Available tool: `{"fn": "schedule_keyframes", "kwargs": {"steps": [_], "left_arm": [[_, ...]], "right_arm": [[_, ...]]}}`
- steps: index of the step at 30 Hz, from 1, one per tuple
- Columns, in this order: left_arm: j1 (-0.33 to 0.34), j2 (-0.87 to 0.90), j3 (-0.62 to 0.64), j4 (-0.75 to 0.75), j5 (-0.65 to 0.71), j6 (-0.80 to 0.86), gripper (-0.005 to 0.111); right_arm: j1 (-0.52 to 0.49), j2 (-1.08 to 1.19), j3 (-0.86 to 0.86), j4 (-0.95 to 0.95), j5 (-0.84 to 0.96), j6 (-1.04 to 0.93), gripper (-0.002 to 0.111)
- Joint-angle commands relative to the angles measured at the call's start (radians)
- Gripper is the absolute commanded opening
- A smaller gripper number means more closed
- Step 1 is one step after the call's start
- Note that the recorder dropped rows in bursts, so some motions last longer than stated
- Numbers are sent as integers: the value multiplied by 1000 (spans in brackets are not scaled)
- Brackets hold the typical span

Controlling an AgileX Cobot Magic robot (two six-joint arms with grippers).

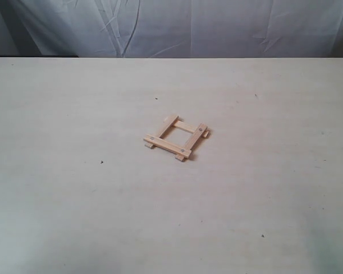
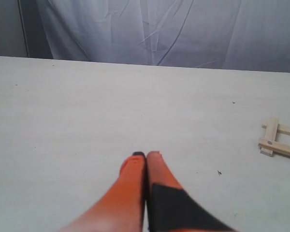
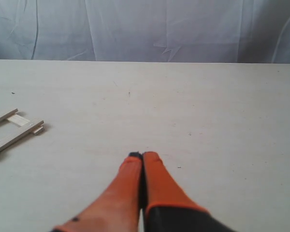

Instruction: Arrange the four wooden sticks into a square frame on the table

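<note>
The four wooden sticks lie together as a small square frame [image 1: 176, 136] near the middle of the table [image 1: 74, 200], ends overlapping and jutting out, with small holes at the corners. Part of the frame [image 2: 280, 140] shows at the edge of the left wrist view, and part of the frame [image 3: 14, 129] at the edge of the right wrist view. My left gripper [image 2: 146, 155] is shut with nothing in it, well away from the frame. My right gripper [image 3: 142, 155] is also shut and empty, apart from the frame. Neither arm shows in the exterior view.
A wrinkled pale cloth backdrop [image 1: 177, 25] hangs behind the table's far edge. A few tiny dark specks [image 1: 102, 161] dot the tabletop.
</note>
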Motion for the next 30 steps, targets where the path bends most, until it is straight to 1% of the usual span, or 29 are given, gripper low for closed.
{"fn": "schedule_keyframes", "kwargs": {"steps": [1, 3, 8, 16, 30], "left_arm": [[1, -6, 4, -179, -22, 238, 0], [1, -6, 4, -195, -24, 263, 0], [1, -6, 4, -190, -30, 264, 0], [1, -6, 4, -125, -30, 264, 0], [1, -6, 4, -125, -30, 264, 0]], "right_arm": [[-5, -7, 1, 1, -11, -1, 0], [-5, -7, 1, 1, -11, -1, 0], [-5, -7, 1, 1, -11, -1, 0], [-5, -7, 1, 1, -11, -1, 0], [-5, -7, 1, 1, -14, -1, 0]]}}
